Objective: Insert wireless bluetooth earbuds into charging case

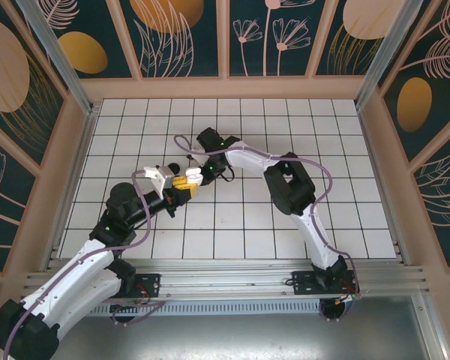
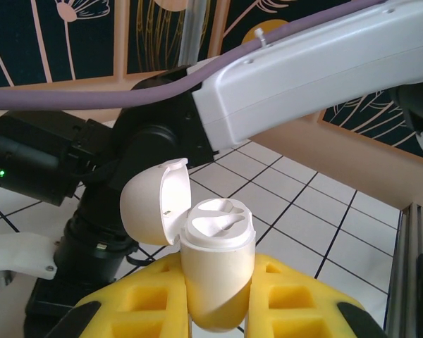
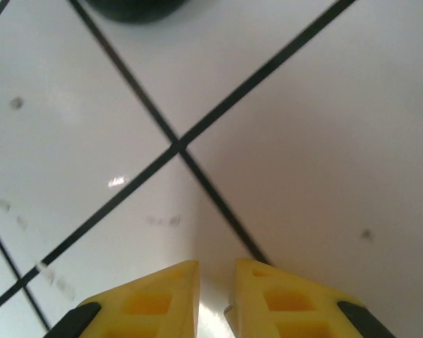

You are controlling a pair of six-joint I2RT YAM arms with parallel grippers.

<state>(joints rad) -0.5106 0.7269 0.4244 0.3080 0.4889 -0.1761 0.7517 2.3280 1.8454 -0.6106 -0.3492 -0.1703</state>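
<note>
L gripper (image 2: 218,303), 1 pc: 2 yellow fingers clamped on charging case (image 2: 216,264), 1 pc, white, upright, hinged lid (image 2: 151,208) swung open; 2 moulded wells on top, bare white. R gripper (image 3: 216,292), 1 pc: fingers nearly together, slim gap, nothing pinched; close over white grid table (image 3: 324,141).

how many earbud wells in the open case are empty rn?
2. Both in the top of the white plastic charging case: one well at the far side, the other nearer the camera.
</note>
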